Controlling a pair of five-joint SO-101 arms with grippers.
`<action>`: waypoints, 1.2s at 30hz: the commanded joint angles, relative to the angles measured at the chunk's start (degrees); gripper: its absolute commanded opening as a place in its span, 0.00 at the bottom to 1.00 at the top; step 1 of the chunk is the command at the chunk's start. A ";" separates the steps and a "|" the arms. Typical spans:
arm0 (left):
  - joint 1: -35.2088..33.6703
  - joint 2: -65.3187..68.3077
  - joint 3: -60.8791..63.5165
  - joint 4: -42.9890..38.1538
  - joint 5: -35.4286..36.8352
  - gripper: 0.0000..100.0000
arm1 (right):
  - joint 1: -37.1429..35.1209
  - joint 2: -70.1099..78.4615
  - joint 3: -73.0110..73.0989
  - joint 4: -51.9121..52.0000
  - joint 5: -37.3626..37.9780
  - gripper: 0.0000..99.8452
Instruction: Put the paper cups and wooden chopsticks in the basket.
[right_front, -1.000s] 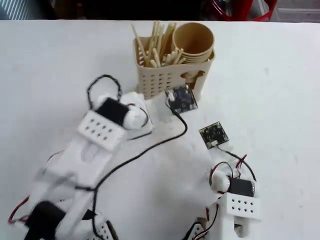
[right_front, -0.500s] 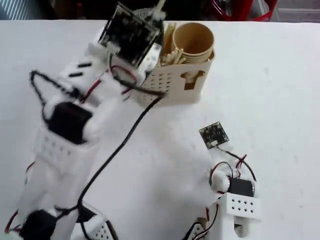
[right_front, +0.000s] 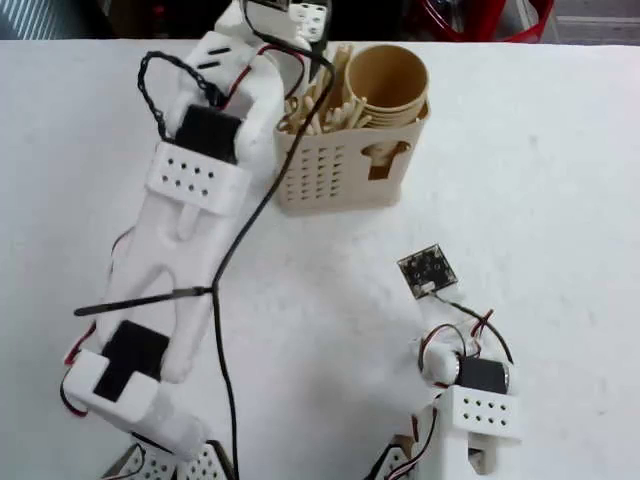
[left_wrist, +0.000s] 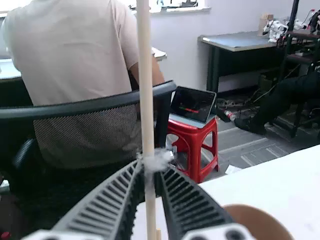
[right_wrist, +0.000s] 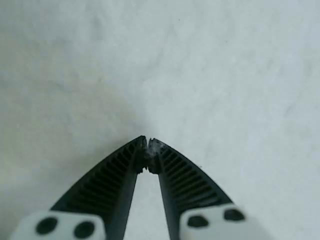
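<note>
Left tool (left_wrist: 149, 163), clamped on chopstick (left_wrist: 144, 75) — upright

Chopsticks (right_front: 318, 105) left of paper cups (right_front: 386, 82) in basket (right_front: 335, 175), left tool (left_wrist: 149, 162) with chopstick (left_wrist: 145, 75) at far edge

The white plastic left arm (right_front: 190, 215) and right arm (right_front: 478, 412) bore black motor blocks, perforated plates and red-and-black cables. The left gripper (left_wrist: 149, 161) and right gripper (right_wrist: 147, 142) were black and ribbed.
</note>
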 joint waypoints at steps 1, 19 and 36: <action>-0.48 0.66 -6.51 7.56 0.88 0.03 | -0.48 -0.66 -0.09 -1.01 2.90 0.02; -2.86 -1.36 -10.11 20.31 0.62 0.09 | -0.22 -0.66 -0.18 -1.01 3.25 0.02; -10.59 -33.71 2.11 62.24 0.35 0.10 | 6.81 -0.66 -7.74 -0.57 -6.51 0.02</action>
